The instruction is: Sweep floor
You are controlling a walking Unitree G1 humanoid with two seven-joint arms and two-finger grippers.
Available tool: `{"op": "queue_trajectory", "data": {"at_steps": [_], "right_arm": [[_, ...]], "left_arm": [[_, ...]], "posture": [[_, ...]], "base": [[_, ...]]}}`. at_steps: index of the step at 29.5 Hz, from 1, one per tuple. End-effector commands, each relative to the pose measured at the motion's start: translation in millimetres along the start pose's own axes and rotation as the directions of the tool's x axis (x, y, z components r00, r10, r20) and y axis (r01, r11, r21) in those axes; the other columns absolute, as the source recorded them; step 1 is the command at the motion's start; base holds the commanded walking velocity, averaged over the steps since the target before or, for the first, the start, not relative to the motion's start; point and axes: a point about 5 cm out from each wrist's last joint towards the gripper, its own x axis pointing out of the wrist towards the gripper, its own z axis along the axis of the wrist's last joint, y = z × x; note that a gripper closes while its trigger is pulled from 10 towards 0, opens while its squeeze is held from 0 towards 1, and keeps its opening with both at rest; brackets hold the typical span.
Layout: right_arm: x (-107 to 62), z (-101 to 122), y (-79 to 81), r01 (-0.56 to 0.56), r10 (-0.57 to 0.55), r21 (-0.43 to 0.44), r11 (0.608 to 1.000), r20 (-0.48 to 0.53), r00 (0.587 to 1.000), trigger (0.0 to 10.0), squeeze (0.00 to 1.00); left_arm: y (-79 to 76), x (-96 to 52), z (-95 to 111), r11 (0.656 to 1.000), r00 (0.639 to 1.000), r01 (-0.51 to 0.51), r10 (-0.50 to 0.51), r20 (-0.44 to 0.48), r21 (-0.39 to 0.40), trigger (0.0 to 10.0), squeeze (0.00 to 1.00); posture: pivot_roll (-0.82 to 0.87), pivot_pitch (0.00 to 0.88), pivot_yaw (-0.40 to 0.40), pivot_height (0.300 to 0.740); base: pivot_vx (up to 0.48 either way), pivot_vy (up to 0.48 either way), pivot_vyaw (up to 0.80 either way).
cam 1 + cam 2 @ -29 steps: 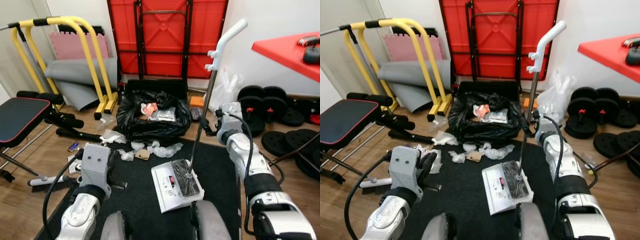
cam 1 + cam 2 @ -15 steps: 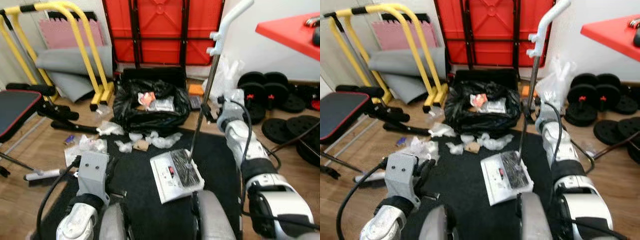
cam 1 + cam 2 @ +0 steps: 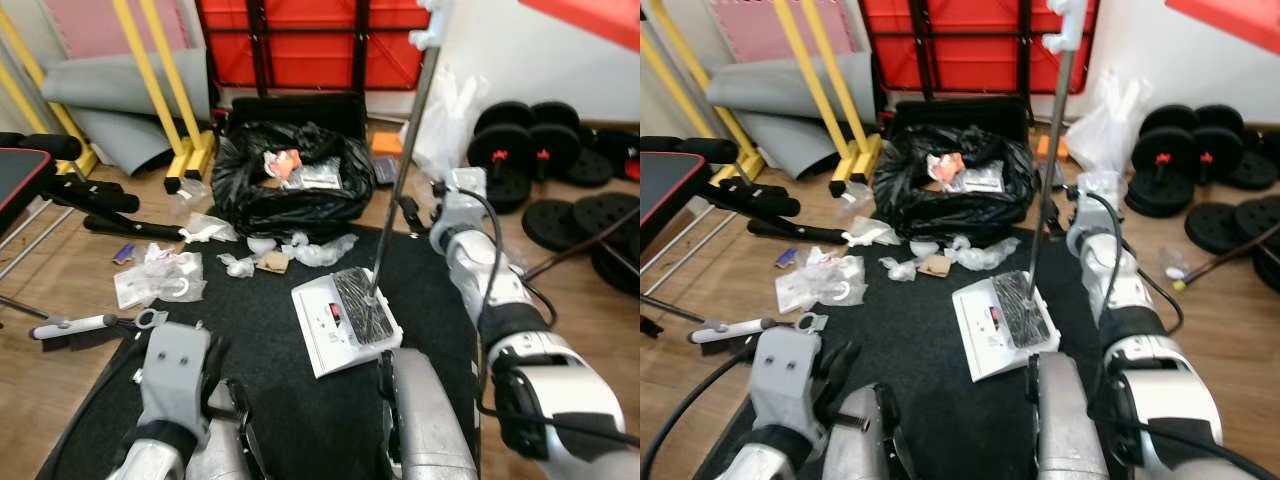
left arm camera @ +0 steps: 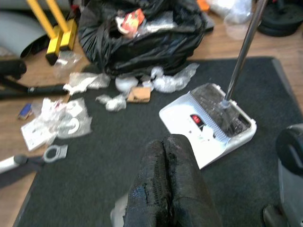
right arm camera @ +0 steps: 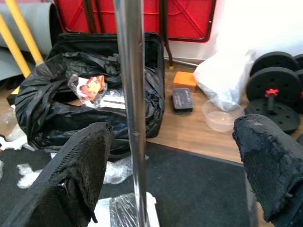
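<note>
On the black floor mat (image 3: 290,420), the white long-handled dustpan (image 3: 345,320) stands as far from the crumpled white paper scraps (image 3: 300,250) as a second ago; the head camera has tipped down. Right gripper (image 5: 165,156) fingers spread wide around the dustpan's metal pole (image 5: 132,104), not clamping. Left gripper (image 4: 165,175) closed, empty, idle. Judgement: sweeping not yet begun, litter ahead uncollected.

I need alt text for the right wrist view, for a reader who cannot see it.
The right claw is open, its two black fingers on either side of an upright metal dustpan pole. Behind stand a black rubbish bag full of litter, a wooden floor and black weight plates.
</note>
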Motion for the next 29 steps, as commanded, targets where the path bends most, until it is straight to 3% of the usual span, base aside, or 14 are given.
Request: {"op": "queue_trajectory", "data": {"at_steps": [1, 10, 14, 19, 20, 26, 29], "right_arm": [[1.0, -1.7, 3.4, 0.0, 0.0, 0.004, 1.0, -0.005, 1.0, 10.0, 0.0], [8.5, 15.1, 18.1, -0.032, 0.032, 0.004, 0.999, 0.032, 0.999, 10.0, 0.0], [15.0, 33.3, 27.4, -0.027, 0.026, 0.003, 1.0, 0.073, 0.997, 10.0, 0.0], [17.6, 42.9, 34.2, -0.049, 0.048, 0.009, 0.999, 0.096, 0.994, 10.0, 0.0], [21.2, 56.3, 43.8, -0.074, 0.073, 0.008, 0.997, 0.114, 0.991, 10.0, 0.0], [22.4, 60.6, 46.5, -0.079, 0.077, 0.006, 0.997, 0.118, 0.99, 10.0, 0.0], [25.9, 80.9, 53.7, -0.088, 0.087, 0.003, 0.996, 0.153, 0.984, 10.0, 0.0]], "left_arm": [[0.9, -4.5, -1.9, 1.0, 1.0, 0.003, -0.003, -0.028, 0.007, 10.0, 0.0], [2.3, -19.2, 0.1, 1.0, 0.998, -0.004, 0.005, -0.066, 0.004, 10.0, 0.0], [2.0, -29.8, 3.2, 1.0, 0.996, -0.011, 0.011, -0.091, -0.002, 10.0, 0.0], [1.6, -32.7, 4.1, 1.0, 0.995, -0.013, 0.012, -0.097, -0.004, 10.0, 0.0], [0.9, -36.1, 5.4, 1.0, 0.994, -0.014, 0.013, -0.105, -0.005, 10.0, 0.0], [0.6, -37.3, 6.0, 1.0, 0.994, -0.014, 0.014, -0.107, -0.005, 10.0, 0.0], [-0.3, -41.2, 7.1, 1.0, 0.993, -0.017, 0.016, -0.114, -0.009, 10.0, 0.0]], "posture": [[0.07, 0.281, 0.051, 0.445], [0.09, 0.33, 0.065, 0.415], [0.1, 0.361, 0.071, 0.395], [0.1, 0.369, 0.072, 0.395], [0.11, 0.378, 0.071, 0.395], [0.11, 0.38, 0.071, 0.395], [0.12, 0.395, 0.069, 0.395]], "base": [[0.0, 0.0, 0.0], [0.0, 0.0, 0.0], [0.0, 0.0, 0.0], [0.0, 0.0, 0.0], [0.0, 0.0, 0.0], [0.0, 0.0, 0.0], [0.0, 0.0, 0.0]]}}
